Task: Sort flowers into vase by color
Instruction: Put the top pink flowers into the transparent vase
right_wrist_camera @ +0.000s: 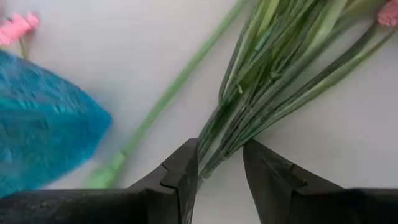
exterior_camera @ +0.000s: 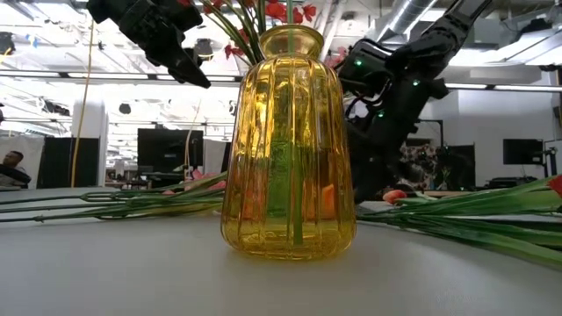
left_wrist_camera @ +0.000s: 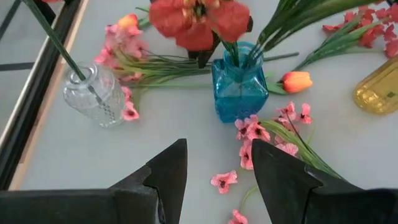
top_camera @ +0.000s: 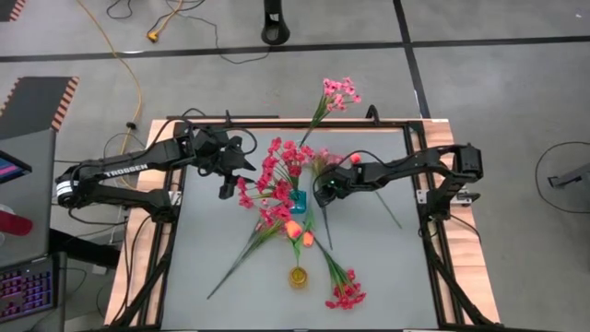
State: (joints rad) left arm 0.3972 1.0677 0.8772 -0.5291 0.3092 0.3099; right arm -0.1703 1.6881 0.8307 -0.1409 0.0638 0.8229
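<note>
We find the sorting partly done. The blue vase at mid-worktop holds red sprays; the clear vase carries one stem; the yellow vase near the front edge holds a stem, its blossom cut off in the low view. Left to sort, in our judgement: a pink spray and a long spray lying on the worktop, and orange buds beside the blue vase. The left hand hovers open and empty. The right hand hangs low, part-open, its fingers straddling the end of a green stem bundle, not yet closed on it.
</note>
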